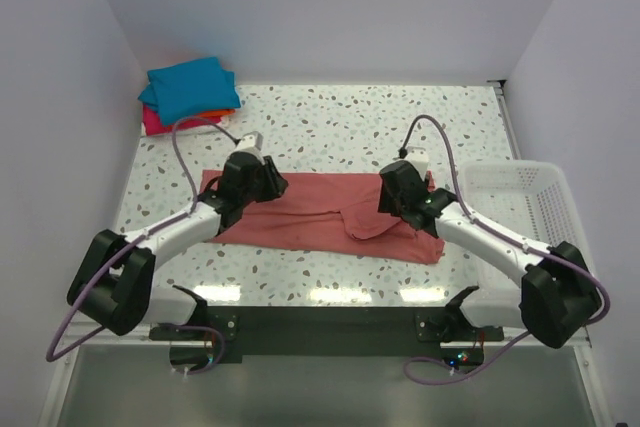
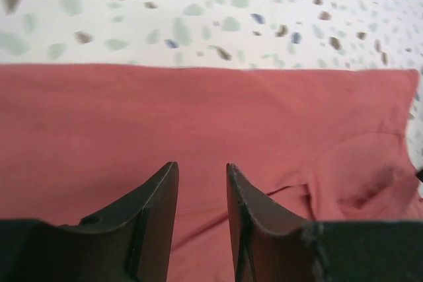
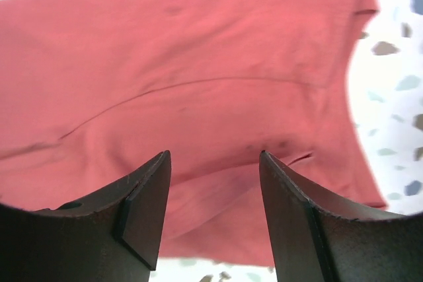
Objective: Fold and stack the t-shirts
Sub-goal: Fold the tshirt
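The salmon-pink t-shirt (image 1: 320, 212) lies folded into a long strip across the middle of the table. It fills the left wrist view (image 2: 132, 117) and the right wrist view (image 3: 198, 64). My left gripper (image 1: 262, 179) is over the strip's left end, open and empty (image 2: 201, 166). My right gripper (image 1: 392, 197) is over the strip's right part, open and empty (image 3: 215, 156). Folded tees are stacked at the back left: teal-blue (image 1: 192, 88) on top, orange (image 1: 214, 114) and magenta-pink (image 1: 158, 125) under it.
A white mesh basket (image 1: 520, 212) stands at the right edge of the speckled table (image 1: 340, 127). White walls close in the back and both sides.
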`<act>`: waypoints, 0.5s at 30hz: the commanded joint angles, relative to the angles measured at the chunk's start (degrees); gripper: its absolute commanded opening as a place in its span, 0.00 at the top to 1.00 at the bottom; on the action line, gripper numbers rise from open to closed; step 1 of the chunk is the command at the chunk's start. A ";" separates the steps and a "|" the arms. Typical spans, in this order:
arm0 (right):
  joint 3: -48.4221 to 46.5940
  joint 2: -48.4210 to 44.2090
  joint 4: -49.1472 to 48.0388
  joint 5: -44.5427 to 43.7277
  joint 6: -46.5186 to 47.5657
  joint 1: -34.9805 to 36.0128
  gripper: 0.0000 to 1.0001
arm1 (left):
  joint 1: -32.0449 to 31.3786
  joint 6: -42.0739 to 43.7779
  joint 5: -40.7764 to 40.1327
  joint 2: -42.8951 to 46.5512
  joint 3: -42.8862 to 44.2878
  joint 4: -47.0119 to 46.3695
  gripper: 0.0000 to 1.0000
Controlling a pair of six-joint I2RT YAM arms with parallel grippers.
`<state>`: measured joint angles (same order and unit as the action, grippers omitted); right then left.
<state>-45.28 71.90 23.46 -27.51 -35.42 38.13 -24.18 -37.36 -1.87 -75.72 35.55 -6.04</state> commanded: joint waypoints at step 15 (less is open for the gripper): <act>6.95 -0.51 -0.27 13.44 2.64 -9.13 0.89 | -23.62 8.71 1.61 -23.93 23.15 -1.69 0.60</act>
<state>-41.10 77.71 22.72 -18.13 -32.05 28.86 -45.74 -31.81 -1.34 -97.51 54.30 -6.13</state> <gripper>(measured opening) 0.133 0.396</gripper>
